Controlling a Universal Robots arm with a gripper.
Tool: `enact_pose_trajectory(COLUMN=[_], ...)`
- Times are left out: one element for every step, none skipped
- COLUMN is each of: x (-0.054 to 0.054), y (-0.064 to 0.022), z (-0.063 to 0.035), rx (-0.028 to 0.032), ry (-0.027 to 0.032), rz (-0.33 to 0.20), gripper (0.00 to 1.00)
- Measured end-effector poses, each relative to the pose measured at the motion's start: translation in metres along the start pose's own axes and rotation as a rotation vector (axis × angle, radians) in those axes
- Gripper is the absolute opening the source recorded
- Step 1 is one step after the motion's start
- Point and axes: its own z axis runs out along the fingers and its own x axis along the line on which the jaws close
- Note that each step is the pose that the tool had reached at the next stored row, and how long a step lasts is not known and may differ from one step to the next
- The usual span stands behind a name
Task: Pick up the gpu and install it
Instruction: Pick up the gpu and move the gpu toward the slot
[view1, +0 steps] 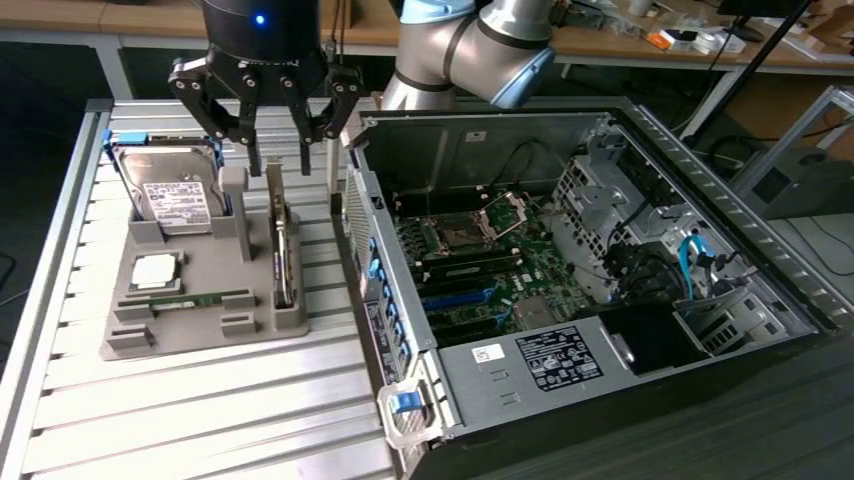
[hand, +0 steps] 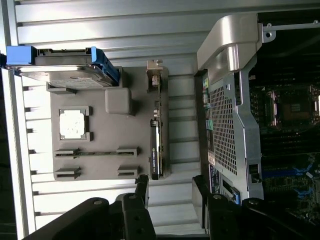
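The gpu stands on edge in a slot at the side of the grey holder tray nearest the computer case; it is a thin black card with a silvery bracket. From the wrist view the gpu appears as a narrow dark strip. My gripper hangs open well above the card, fingers spread to either side and not touching it. The gripper has nothing between its fingers.
A silver hard drive in a blue bracket, a CPU and a green RAM stick sit on the same tray. The open computer case with its motherboard lies to the exterior view's right, on a slatted metal table.
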Motion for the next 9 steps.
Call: enact_pose_trajectory(x=[0.0, 0.0, 0.0, 0.0001, 0.0002, 0.0004, 0.0005, 0.0007, 0.0009], y=[0.0, 0.0, 0.0, 0.0, -0.0001, -0.0001, -0.0001, -0.0001, -0.0002], z=[0.0, 0.0, 0.0, 0.0002, 0.0006, 0.0011, 0.0016, 0.0021, 0.0027], rx=[-0.0001, 0.0, 0.0, 0.0, -0.0001, -0.0001, -0.0001, 0.0, -0.0001], ry=[0.0, 0.0, 0.0, 0.0, -0.0001, -0.0001, -0.0001, 0.0, -0.0001], rz=[0.0, 0.0, 0.0, 0.0, 0.0, 0.0, 0.0, 0.0, 0.0], gripper=[0.48, 0.48, 0.48, 0.48, 0.48, 0.48, 0.48, 0.48, 0.48])
